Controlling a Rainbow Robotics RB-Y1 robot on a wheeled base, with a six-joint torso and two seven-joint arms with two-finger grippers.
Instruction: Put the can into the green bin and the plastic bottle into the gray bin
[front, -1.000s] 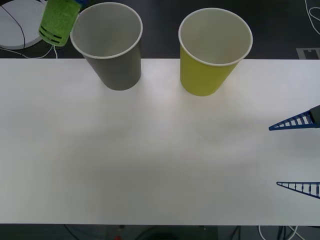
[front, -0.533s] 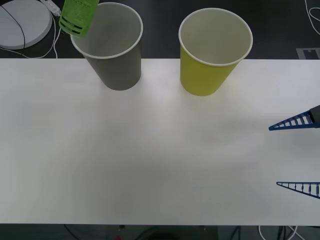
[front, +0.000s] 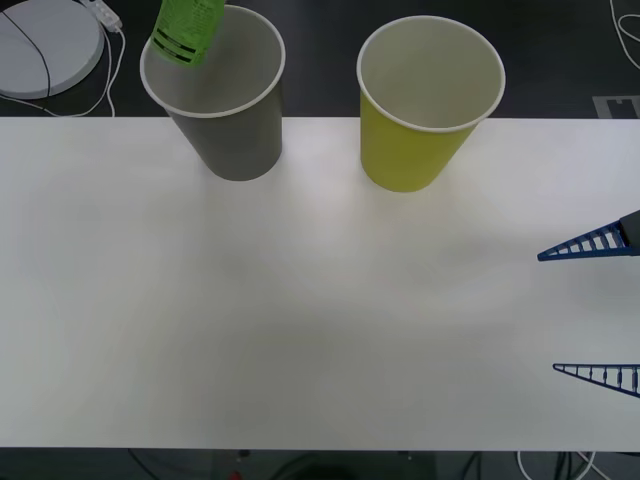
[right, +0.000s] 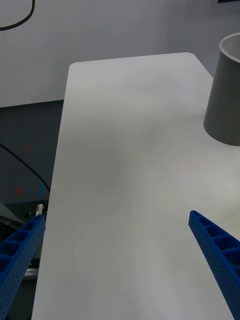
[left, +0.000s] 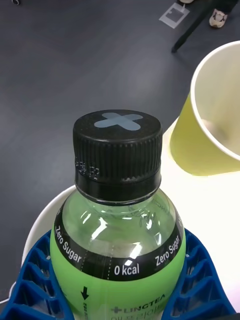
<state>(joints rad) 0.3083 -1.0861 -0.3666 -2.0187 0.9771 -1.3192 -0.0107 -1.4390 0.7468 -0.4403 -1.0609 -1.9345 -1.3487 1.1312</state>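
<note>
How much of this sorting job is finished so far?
Nothing looks binned yet. In hand: the left end effector holds the plastic bottle over the gray bin, unreleased. The green bin looks empty, so the can step remains. The right end effector sits open.

plastic bottle (front: 188, 30) tilted over gray bin (front: 225, 100), green bin (front: 425, 110) upright

From above we look forward and down over the surface (front: 300, 300), our right wrist camera skims low along it toward the gray bin (right: 227, 95), and our left wrist camera sits close above the plastic bottle (left: 118, 210).
</note>
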